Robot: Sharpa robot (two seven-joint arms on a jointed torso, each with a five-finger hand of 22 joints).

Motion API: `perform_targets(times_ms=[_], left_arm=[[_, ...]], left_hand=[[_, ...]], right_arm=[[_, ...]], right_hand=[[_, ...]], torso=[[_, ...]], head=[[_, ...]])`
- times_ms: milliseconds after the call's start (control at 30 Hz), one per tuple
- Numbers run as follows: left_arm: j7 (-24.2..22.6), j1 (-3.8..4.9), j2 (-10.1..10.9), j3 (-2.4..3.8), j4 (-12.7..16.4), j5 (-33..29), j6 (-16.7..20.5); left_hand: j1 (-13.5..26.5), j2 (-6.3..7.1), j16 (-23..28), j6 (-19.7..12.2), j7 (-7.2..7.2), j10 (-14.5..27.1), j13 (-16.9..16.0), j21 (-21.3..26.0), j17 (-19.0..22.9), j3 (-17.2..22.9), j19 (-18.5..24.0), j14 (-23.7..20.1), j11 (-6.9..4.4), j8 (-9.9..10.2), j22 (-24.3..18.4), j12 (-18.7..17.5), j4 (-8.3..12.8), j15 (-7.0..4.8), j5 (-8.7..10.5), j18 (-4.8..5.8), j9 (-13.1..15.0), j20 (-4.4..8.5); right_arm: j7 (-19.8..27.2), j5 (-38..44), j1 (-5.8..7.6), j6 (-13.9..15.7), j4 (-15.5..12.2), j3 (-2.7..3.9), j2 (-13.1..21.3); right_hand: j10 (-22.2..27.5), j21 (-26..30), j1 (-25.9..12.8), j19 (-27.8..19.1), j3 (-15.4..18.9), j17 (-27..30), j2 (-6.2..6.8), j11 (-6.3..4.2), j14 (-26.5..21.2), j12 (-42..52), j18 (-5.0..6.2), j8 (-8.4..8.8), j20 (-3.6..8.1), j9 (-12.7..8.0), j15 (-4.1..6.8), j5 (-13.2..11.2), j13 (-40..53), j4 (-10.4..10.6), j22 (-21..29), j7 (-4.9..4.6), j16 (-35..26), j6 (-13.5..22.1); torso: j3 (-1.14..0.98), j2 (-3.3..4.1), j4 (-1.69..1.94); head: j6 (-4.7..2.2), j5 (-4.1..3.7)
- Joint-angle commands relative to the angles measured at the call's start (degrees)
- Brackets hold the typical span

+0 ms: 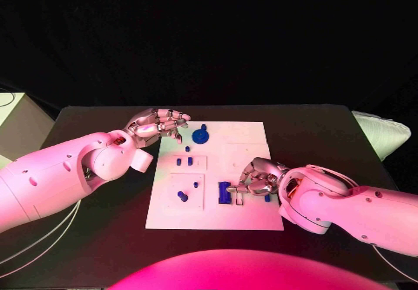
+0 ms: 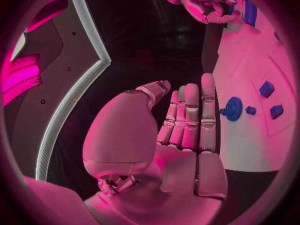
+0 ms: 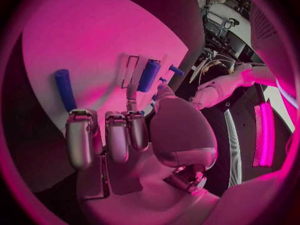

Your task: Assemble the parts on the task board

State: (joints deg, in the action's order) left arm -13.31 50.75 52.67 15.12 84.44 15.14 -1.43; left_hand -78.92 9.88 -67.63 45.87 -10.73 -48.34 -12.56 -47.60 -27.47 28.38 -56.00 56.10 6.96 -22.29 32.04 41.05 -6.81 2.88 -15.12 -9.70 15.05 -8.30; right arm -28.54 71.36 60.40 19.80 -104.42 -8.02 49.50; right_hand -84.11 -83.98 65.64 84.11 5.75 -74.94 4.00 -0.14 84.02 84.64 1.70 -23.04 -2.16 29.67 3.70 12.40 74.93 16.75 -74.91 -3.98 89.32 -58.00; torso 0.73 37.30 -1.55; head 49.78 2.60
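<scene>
In the head view we see the white task board (image 1: 228, 208) in the middle of the black table (image 1: 322, 130). The left hand (image 1: 157, 125) is at the far left corner of the board, with its fingers nearly straight, and we see nothing between them. Just beside it a round blue part (image 1: 201, 135) lies on the board. Nearer are two small blue pegs (image 1: 183, 161) in a framed field, and a blue peg (image 1: 183, 196) in the next field. The right hand (image 1: 258, 177) rests over the near right part of the board, its fingers bent down. A tall blue block (image 1: 225, 193) stands just beside its fingertips; we cannot tell if they touch it.

In the left wrist view the left hand (image 2: 181, 135) has straight fingers side by side and holds nothing. The round blue part (image 2: 233, 108) lies on the board just beyond the fingertips.

In the right wrist view the right hand (image 3: 125, 140) has its fingers bent above the board (image 3: 94, 40). We see no part held in them. A blue cylinder (image 3: 64, 88) lies beside one finger, and a second blue cylinder (image 3: 149, 75) stands further off.
</scene>
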Motion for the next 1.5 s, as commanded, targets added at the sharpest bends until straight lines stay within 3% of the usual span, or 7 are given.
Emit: perform_targets(times_ms=[33, 167, 367, 433, 667, 1100, 1500], left_arm=[[-0.4, -0.02, 0.0, 0.04, 0.1, -0.1, -0.8], [-0.8, -0.02, 0.0, 0.04, 0.1, -0.1, -0.6], [-1.1, -0.02, 0.0, 0.04, 0.2, -0.1, -0.3], [-1.1, -0.01, 0.0, 0.04, 0.3, -0.1, -0.2], [-1.2, -0.01, 0.0, 0.04, 0.3, -0.1, -0.1], [-1.3, -0.08, -0.3, 0.04, 0.1, -0.1, -0.5], [-0.9, -0.15, -0.3, 0.04, 0.0, -0.1, -1.1]], left_hand=[[0.3, -0.44, 0.4, -0.2, -0.1, 0.5, 0.0, 0.4, -0.1, 0.1, -0.5, -0.5, -0.01, -0.3, 0.0, 0.3, -0.4, 0.09, -0.25, -0.85, 0.0, 0.03], [0.3, -0.44, 0.4, -0.2, -0.1, 0.5, 0.0, 0.4, -0.1, 0.1, -0.5, -0.5, -0.01, -0.3, 0.0, 0.3, -0.4, 0.09, -0.25, -0.85, 0.0, 0.03], [0.2, -0.48, 0.4, -0.3, -0.09, 0.6, 0.1, 0.4, -0.1, 0.1, -0.5, -0.5, -0.01, -0.3, -0.1, 0.3, -0.4, 0.09, -0.26, -0.85, -0.1, 0.02], [0.2, -0.48, 0.4, -0.3, -0.09, 0.6, 0.1, 0.4, -0.1, 0.1, -0.5, -0.5, -0.01, -0.3, -0.1, 0.3, -0.4, 0.09, -0.26, -0.85, -0.1, 0.02], [0.2, -0.47, 0.4, -0.3, -0.08, 0.5, 0.0, 0.4, -0.1, 0.1, -0.5, -0.5, -0.03, -0.4, -0.1, 0.4, -0.4, 0.09, -0.25, -0.85, -0.1, 0.02], [0.2, -0.52, 0.3, -0.2, -0.04, 0.5, 0.0, 0.5, -0.1, 0.1, -0.6, -0.5, -0.05, -0.4, -0.1, 0.4, -0.4, 0.07, -0.24, -0.86, 0.0, 0.02], [0.1, -0.52, 0.3, -0.1, -0.01, 0.5, 0.0, 0.5, -0.1, 0.1, -0.6, -0.5, -0.08, -0.5, -0.2, 0.5, -0.4, 0.05, -0.24, -0.87, 0.0, 0.03]], right_arm=[[6.6, -2.1, 0.08, 4.3, -0.7, 0.16, 1.9], [8.3, -3.9, 0.56, 5.7, -1.9, 0.54, 5.4], [8.8, -4.2, 1.75, 4.2, -2.5, 0.8, 11.0], [8.9, -3.7, 1.77, 3.6, -2.6, 0.75, 12.3], [7.4, 0.7, 0.75, 1.0, -3.0, 0.49, 15.3], [2.9, 5.0, -3.08, 0.5, -1.9, 0.33, 13.1], [0.1, 7.8, -3.85, 1.0, -0.5, 0.32, 10.3]], right_hand=[[-2.9, 0.2, 2.8, 4.2, -0.1, -13.5, -0.15, -0.06, 5.6, 0.1, -0.36, -0.29, 0.13, -0.2, 0.26, 2.5, 11.5, -0.2, -11.8, -0.11, -0.2, 0.4], [-2.9, 0.4, 5.1, 4.1, -0.3, -13.4, -0.19, 0.01, 5.6, 0.1, -0.31, 0.02, 0.1, -0.4, 0.22, 2.9, 11.5, -0.3, -11.7, -0.21, -0.2, 0.8], [-3.0, 0.1, 8.6, 4.2, -0.6, -13.6, 0.4, 0.38, 5.6, 0.2, -0.4, 1.31, -0.12, -1.3, -0.08, 2.5, 11.6, -0.4, -12.0, -0.66, -0.2, 1.3], [-3.1, -0.1, 9.4, 4.3, -1.2, -13.6, 0.48, 0.45, 5.6, 0.3, -0.43, 1.72, -0.2, -1.7, -0.16, 1.1, 11.7, -0.2, -12.1, -0.75, -0.1, 1.2], [-3.4, -0.7, 11.2, 4.5, -2.2, -13.9, 0.88, 0.31, 5.7, 0.7, -0.55, 2.15, -0.18, -2.2, -0.07, 1.1, 12.0, -0.2, -12.4, -0.57, 0.0, 0.1], [-3.1, -0.5, 7.9, 4.4, -2.3, -13.8, 1.98, -0.13, 5.7, 0.1, -0.52, 1.88, 0.1, -2.5, 0.29, 1.4, 11.7, 0.1, -12.4, -0.04, 0.0, -1.9], [-3.1, -0.3, 6.3, 4.4, -2.5, -13.8, 2.08, -0.16, 5.7, -0.1, -0.49, 1.94, 0.15, -2.6, 0.33, 1.6, 11.6, 0.1, -12.3, 0.0, -0.1, -2.0]], torso=[[0.05, -0.08, -0.1], [0.06, -0.05, 0.02], [0.16, -0.13, -0.24], [0.09, -0.09, -0.23], [0.06, -0.13, -0.32], [0.06, 0.02, -0.05], [0.12, -0.02, -0.09]], head=[[-0.05, -0.13], [-0.13, -0.45], [-0.15, -0.91], [-0.16, -1.07], [-0.14, -1.82], [0.02, -2.49], [0.22, -2.51]])
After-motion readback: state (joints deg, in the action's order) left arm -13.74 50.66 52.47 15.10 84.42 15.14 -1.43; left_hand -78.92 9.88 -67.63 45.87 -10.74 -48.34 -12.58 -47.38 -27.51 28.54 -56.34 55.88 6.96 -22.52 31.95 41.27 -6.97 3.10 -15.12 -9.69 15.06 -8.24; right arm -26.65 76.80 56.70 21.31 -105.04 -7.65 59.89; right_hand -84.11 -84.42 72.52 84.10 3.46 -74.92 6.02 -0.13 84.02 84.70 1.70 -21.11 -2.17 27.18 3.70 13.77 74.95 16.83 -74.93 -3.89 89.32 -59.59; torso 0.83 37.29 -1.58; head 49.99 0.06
